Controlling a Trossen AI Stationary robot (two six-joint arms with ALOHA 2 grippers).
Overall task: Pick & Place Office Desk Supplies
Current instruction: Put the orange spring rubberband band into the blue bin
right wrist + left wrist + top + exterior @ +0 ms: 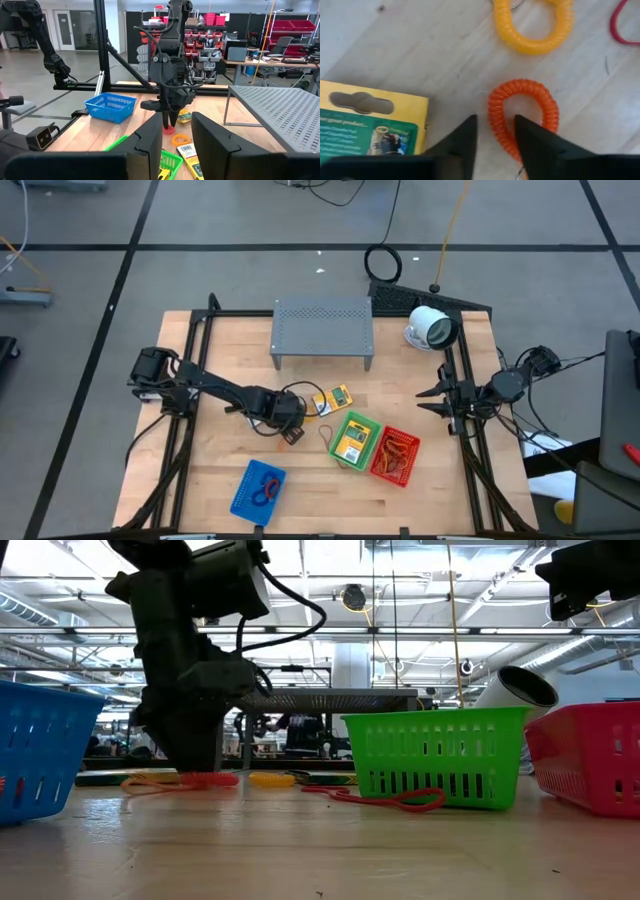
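1. High view: the left gripper (291, 435) was down at the table's middle, over an orange coil ring (293, 437) just left of the green basket (366, 425). A yellow packet (340, 395) lay just beyond it, towards the grey shelf (322, 326). The red basket (408, 445) touched the green one; the blue basket (247, 480) sat nearer the front edge. The right gripper (432, 400) waited at the table's right edge, well apart from the supplies.

2. Low view: the left gripper (190, 762) stood on the tabletop with the orange coil ring (208, 779) at its tips. A yellow coil ring (271, 779) lay beside that, and a red rubber band (392, 801) in front of the green basket (440, 755).

3. Left wrist view: the jaws were partly open, straddling one side of the orange coil ring (527, 107); one finger stood inside the loop, the other outside. They had not pinched it yet. A yellow packet (367, 127) lay just beside the outer finger, and the yellow coil ring (532, 30) farther off.

4. Right wrist view: the right gripper (176, 135) held nothing, fingers partly apart, looking across at the left gripper (169, 120).
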